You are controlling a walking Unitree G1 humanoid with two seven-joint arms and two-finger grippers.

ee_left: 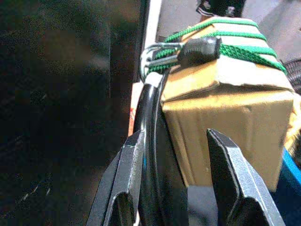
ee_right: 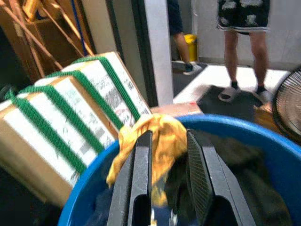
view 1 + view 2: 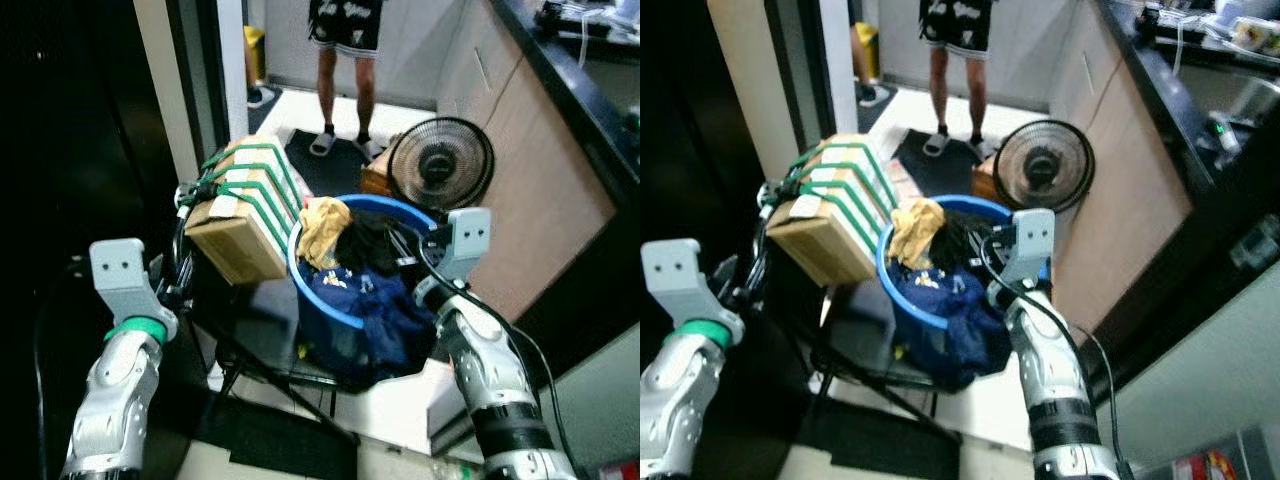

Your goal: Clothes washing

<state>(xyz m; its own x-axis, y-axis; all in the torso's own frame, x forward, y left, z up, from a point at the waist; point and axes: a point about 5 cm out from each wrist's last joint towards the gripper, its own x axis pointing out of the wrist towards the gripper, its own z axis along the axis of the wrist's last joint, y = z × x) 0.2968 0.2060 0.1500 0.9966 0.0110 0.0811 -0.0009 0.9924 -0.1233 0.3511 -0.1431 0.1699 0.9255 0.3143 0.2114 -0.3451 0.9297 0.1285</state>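
A round blue laundry basket [image 3: 318, 294] stands on a black folding frame [image 3: 262, 322]. It holds a yellow cloth [image 3: 325, 228], a black garment [image 3: 368, 246] and a dark blue garment [image 3: 378, 308] that hangs over the front rim. My right gripper [image 2: 169, 183] hovers open over the basket's right side and points at the yellow cloth [image 2: 157, 136], holding nothing. My left gripper [image 1: 181, 188] is open beside a cardboard box [image 3: 242, 210] bound with green straps. A black curved bar [image 1: 149, 141] runs between its fingers [image 1: 124, 188].
A black floor fan [image 3: 441, 165] stands just behind the basket. A person's legs [image 3: 345, 70] are farther back in the passage. Beige cabinets [image 3: 545, 170] under a dark counter line the right. A glossy black panel stands left, and a white block [image 3: 400, 402] sits on the floor.
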